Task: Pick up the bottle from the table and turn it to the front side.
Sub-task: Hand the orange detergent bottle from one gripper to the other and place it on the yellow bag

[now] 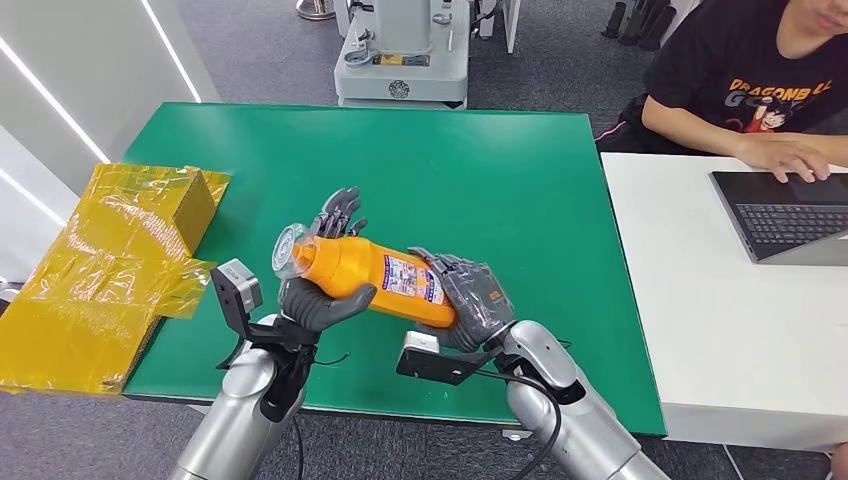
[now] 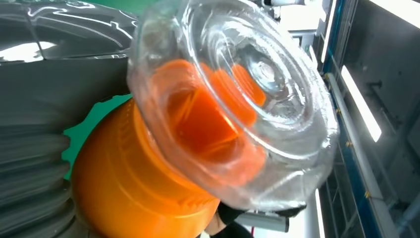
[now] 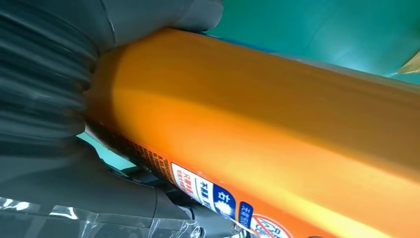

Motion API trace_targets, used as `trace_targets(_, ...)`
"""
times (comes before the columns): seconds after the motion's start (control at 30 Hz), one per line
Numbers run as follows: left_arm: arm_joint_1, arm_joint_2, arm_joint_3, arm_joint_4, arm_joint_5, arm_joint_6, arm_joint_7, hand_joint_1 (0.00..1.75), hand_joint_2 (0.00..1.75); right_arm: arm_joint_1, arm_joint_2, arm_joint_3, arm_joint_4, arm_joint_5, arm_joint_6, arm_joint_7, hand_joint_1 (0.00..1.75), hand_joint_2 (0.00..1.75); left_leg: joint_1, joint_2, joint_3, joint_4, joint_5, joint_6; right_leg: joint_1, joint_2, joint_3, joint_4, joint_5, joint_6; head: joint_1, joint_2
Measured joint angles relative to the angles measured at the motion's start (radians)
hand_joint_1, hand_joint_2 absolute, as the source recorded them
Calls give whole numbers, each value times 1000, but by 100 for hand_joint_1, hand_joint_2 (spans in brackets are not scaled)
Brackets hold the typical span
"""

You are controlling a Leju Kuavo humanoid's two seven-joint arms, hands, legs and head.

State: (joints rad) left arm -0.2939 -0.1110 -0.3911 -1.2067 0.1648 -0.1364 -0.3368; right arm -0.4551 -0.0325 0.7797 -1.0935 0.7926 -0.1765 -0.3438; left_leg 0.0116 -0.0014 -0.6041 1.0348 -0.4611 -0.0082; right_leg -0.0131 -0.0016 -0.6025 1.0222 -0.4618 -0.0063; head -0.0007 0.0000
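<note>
An orange bottle [image 1: 372, 278] with a clear cap [image 1: 288, 250] and a printed label lies sideways above the green table [image 1: 480, 170], held in my right hand. My left hand [image 1: 325, 262] is open around its neck end, thumb underneath and fingers behind. My right hand [image 1: 472, 298] wraps its base end. In the left wrist view the clear cap [image 2: 237, 104] and orange shoulder [image 2: 124, 188] sit right in front of the camera. The right wrist view looks along the orange bottle [image 3: 277, 129] with label text showing, the grey thumb [image 3: 163, 15] pressed against it.
Yellow crinkled packaging and a box [image 1: 110, 270] lie at the table's left edge. A person sits at a white table [image 1: 720, 300] on the right with a laptop [image 1: 785, 215]. A grey machine base [image 1: 402, 60] stands beyond the far edge.
</note>
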Motion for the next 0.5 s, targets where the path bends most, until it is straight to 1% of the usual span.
trace_targets(0.13,-9,1,-6,12,5,-20,11,0,175,4,-2,0,-8,14,1,11,175,175,0,0,0,0,0,0,0,0,0,0,0,0,0,0)
trace_targets(0.3,-13,2,-8,17,0,-14,16,0,175,8,-4,-1,-12,18,9,16,175,175,0,0,0,0,0,0,0,0,0,0,0,0,0,0)
trace_targets(0.4,-13,2,-9,16,-15,21,9,0,175,8,-5,-3,-12,18,17,18,175,175,0,0,0,0,0,0,0,0,0,0,0,0,0,0)
trace_targets(0.5,-10,-2,-9,12,-36,80,-14,0,175,8,-5,-4,-11,18,20,22,175,175,0,0,0,0,0,0,0,0,0,0,0,0,0,0)
